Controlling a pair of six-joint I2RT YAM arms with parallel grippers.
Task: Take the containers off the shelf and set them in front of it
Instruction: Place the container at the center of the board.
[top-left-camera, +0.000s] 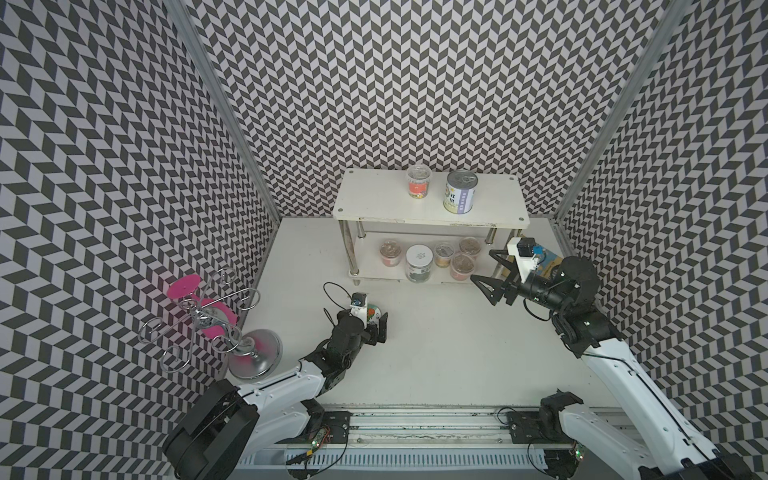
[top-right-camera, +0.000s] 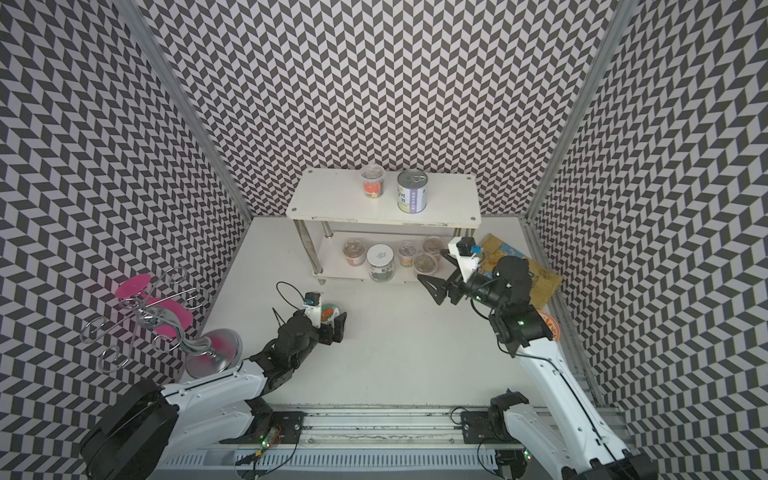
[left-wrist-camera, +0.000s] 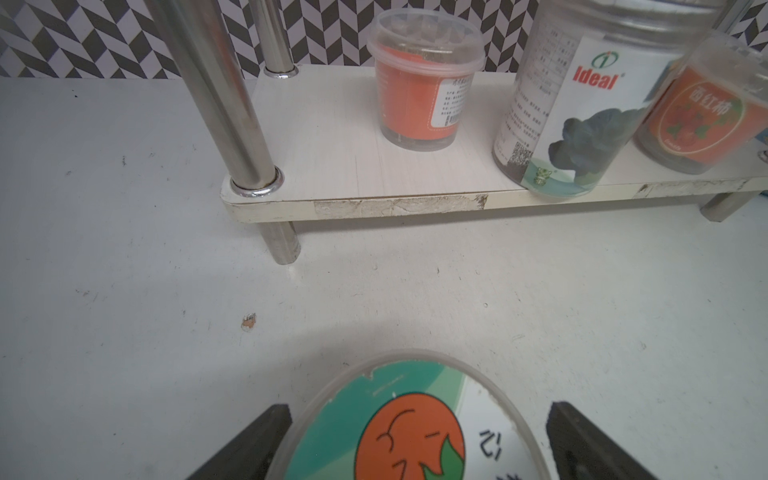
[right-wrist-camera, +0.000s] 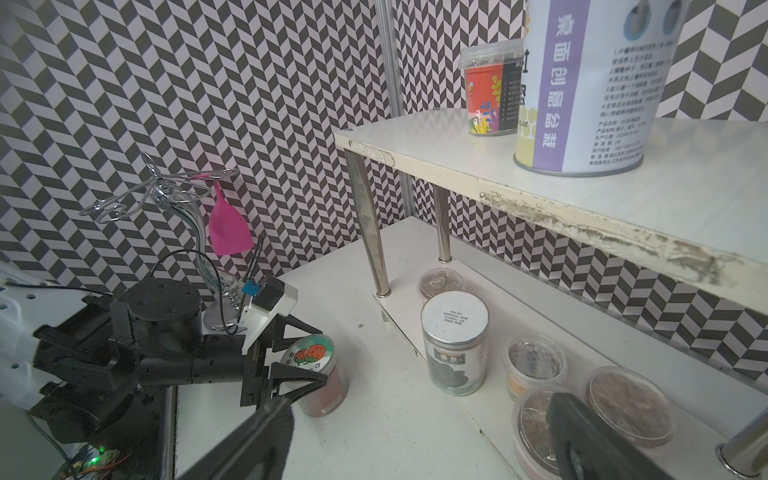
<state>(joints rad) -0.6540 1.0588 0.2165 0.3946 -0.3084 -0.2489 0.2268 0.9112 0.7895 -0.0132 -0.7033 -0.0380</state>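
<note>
Now, tomato-lidded cup (left-wrist-camera: 409, 432) upright, between jaws of spread left claw (left-wrist-camera: 419, 409)

The white shelf (top-left-camera: 374, 199) carries on top an upright tin can (top-left-camera: 461, 193) beside one clear cup (top-left-camera: 419, 183), and on its lower board a white-lidded jar (top-left-camera: 419, 262) among four cups (top-left-camera: 462, 266). A green-topped cup (right-wrist-camera: 311, 353) stands upright in front of it.
</note>
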